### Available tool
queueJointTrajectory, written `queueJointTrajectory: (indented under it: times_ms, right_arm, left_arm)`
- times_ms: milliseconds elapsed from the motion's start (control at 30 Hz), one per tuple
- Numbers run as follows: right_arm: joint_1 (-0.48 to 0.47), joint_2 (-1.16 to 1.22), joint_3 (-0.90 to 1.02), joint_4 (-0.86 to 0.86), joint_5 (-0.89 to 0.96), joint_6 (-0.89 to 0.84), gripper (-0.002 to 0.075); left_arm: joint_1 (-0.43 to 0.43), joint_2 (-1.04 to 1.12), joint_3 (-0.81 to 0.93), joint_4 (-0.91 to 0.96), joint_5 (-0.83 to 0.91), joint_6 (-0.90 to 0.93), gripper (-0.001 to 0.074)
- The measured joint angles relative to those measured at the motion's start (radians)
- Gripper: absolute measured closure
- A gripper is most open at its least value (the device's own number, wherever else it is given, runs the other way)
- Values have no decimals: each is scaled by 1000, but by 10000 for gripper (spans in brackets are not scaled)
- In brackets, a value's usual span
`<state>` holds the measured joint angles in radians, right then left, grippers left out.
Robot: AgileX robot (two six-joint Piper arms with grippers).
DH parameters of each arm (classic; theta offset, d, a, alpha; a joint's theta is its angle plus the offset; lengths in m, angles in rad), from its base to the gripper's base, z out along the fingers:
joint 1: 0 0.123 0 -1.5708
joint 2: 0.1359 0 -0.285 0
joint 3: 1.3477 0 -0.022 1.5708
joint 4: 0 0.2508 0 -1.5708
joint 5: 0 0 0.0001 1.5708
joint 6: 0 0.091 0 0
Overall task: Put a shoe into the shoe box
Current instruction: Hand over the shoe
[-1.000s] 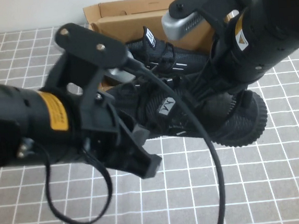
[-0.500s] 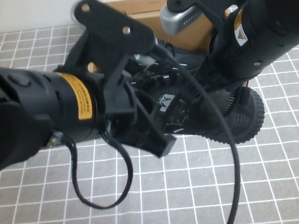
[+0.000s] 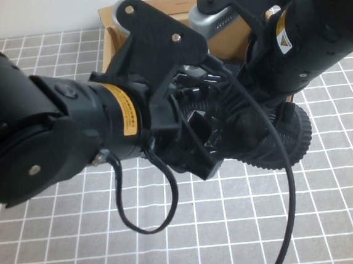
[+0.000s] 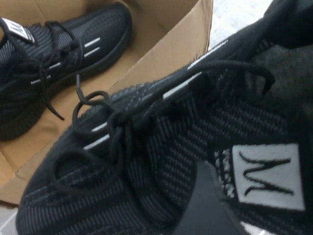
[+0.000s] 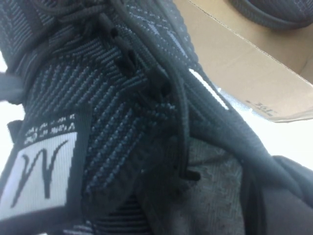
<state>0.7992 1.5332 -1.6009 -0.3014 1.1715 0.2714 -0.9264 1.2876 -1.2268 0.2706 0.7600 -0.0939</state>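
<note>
Black shoe (image 3: 269, 133) held off the table at the shoe box (image 4: 161, 54) front wall (pair-mate (image 4: 46, 54) already inside). Right gripper (image 3: 249, 110) clamped on its collar. Left gripper (image 3: 195, 136) spread wide over the laces.

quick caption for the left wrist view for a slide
Left gripper over the shoe, which is held in the air by the shoe box wall; its pair-mate is already inside.

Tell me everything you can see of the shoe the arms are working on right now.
The shoe is a black knit mesh sneaker with black laces, short white side dashes and a white tongue label bearing an M-like logo. It is held in the air at the shoe box front wall, heel outside. The right gripper is at its collar; the left gripper is beside the tongue.
</note>
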Motion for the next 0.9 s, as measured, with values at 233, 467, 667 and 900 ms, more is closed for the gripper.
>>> queueJointTrajectory:
  times_ms: [233,467,667,900]
  right_arm:
    - [0,3,0,2,-2,0,733]
    - [0,7,0,4,-2,0,733]
    - [0,7,0,4,-2,0,733]
    - [0,7,0,4,-2,0,733]
  left_arm:
    - [0,21,0,13,-58,0,330]
    - [0,62,0,88,-55,-58,329]
    - [0,81,0,168,-38,-143,329]
    - [0,81,0,205,-36,-217,356]
